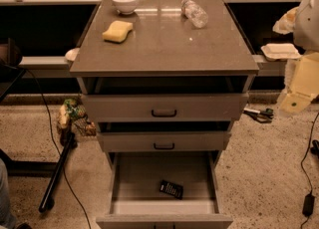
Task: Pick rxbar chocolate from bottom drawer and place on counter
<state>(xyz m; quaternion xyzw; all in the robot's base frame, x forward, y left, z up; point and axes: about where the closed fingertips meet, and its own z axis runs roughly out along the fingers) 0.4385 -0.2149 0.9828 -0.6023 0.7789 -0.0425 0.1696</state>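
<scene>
The rxbar chocolate (pixel 171 189) is a small flat dark bar with pale print. It lies on the floor of the bottom drawer (pixel 134 178), which is pulled wide open, a little right of the middle and near the front. The counter (pixel 164 44) is the glossy grey-brown top of the cabinet. My gripper (pixel 298 93) is a pale cream shape at the right edge of the view. It hangs beside the cabinet above the height of the counter, well above and to the right of the bar, with nothing seen in it.
On the counter stand a yellow sponge (pixel 117 31), a white bowl (pixel 125 1) and a clear plastic bottle (pixel 194 13) lying on its side. The two upper drawers (pixel 164 107) are slightly open. Cables and a black pole (pixel 57 173) lie on the floor at left.
</scene>
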